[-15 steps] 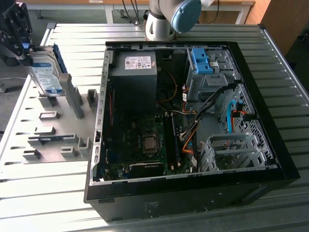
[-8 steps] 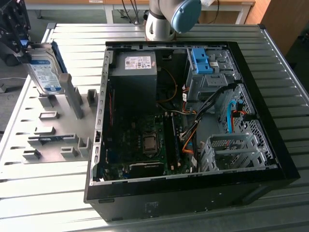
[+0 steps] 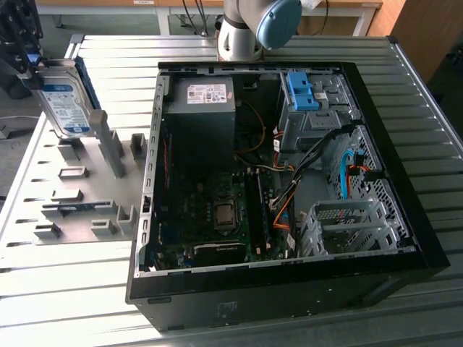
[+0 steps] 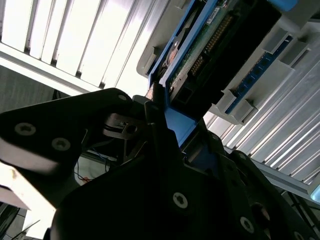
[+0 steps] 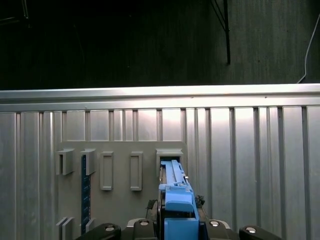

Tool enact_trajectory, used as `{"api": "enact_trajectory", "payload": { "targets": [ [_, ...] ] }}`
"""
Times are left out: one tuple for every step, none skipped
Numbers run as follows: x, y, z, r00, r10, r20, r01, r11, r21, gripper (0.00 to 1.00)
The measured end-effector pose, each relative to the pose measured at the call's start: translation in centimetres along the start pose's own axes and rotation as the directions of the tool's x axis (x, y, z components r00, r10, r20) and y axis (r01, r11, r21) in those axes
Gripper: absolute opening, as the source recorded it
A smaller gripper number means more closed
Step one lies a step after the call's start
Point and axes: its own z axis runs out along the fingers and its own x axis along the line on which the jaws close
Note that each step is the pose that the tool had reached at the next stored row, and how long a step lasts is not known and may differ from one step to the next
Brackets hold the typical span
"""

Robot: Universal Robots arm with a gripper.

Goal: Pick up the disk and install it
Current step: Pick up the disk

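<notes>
Surface (image 3: pixel 419 94): ribbed silver metal slats; wood panel (image 3: pixel 418 32) beyond. Pincer (image 3: pixel 27 61) clamped on disk (image 3: pixel 66 107), flat silver, blue rails, above grey slotted plate (image 3: pixel 79 210); open black computer case (image 3: pixel 405 217) beside.

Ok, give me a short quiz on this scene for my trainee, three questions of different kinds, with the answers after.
1. True or false: the disk already sits inside the computer case.
2. What holds the disk? A) the gripper; B) a person's hand; C) nothing, it lies flat on the table.
3. Fill in: the bare blue bracket sits inside the ____.
Key: 1 false, the disk is outside the case, at the exterior view's left, above the grey fixture plate. 2 A. 3 computer case.
</notes>
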Motion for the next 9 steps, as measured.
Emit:
{"api": "enact_trajectory", "payload": {
  "targets": [
    [0.0,0.0,-0.07,1.0,0.0,0.0,0.0,1.0,0.0,0.36],
    [0.0,0.0,-0.11,1.0,0.0,0.0001,0.0,1.0,0.0001,0.36],
    [0.0,0.0,-0.14,1.0,0.0,0.0001,0.0,1.0,0.0002,0.36],
    [0.0,0.0,-0.18,1.0,0.0,0.0001,0.0,1.0,0.0001,0.36],
    [0.0,0.0,-0.21,1.0,0.0,0.0,0.0,1.0,0.0,0.36],
    [0.0,0.0,-0.23,1.0,0.0,0.0,0.0,1.0,0.0,0.36],
    [0.0,0.0,-0.25,1.0,0.0,0.0001,0.0,1.0,0.0,0.36],
    [0.0,0.0,-0.27,1.0,0.0,0.0,0.0,1.0,0.0,0.36],
    [0.0,0.0,-0.29,1.0,0.0,0.0,0.0,1.0,0.0,0.36]
  ]
}}
